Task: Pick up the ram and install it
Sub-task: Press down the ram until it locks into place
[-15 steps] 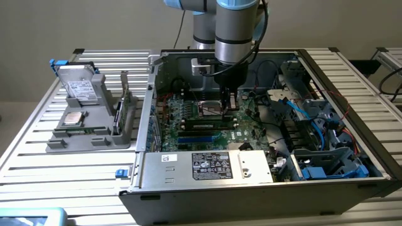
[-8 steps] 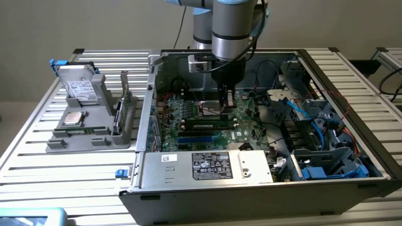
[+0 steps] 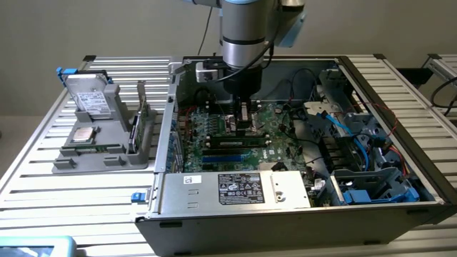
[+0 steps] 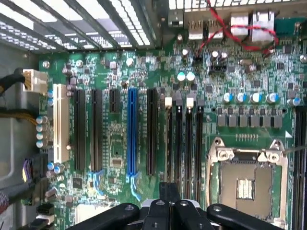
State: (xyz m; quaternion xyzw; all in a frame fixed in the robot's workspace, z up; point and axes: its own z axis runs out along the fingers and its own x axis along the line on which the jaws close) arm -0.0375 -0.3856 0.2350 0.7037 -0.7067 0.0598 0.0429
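Observation:
The ram (image 3: 239, 143), a narrow dark-green stick with a pale label, stands on edge in one of the black memory slots (image 4: 184, 139) on the motherboard (image 4: 120, 153), inside the open computer case (image 3: 286, 225). My gripper (image 3: 244, 126) hangs straight down into the case just behind the ram, over the board. In the wrist view the gripper (image 4: 169, 194) is shut, with its black fingertips pressed together and nothing visible between them. They line up with the row of memory slots.
The silver CPU socket (image 4: 247, 184) lies beside the memory slots, and a blue slot (image 4: 133, 134) lies on their other side. A power supply (image 3: 239, 187) fills the case front, with cables and a drive cage (image 3: 371, 187) beside it. A grey fixture (image 3: 100, 158) outside holds a hard drive (image 3: 93, 96) and an upright card (image 3: 143, 120).

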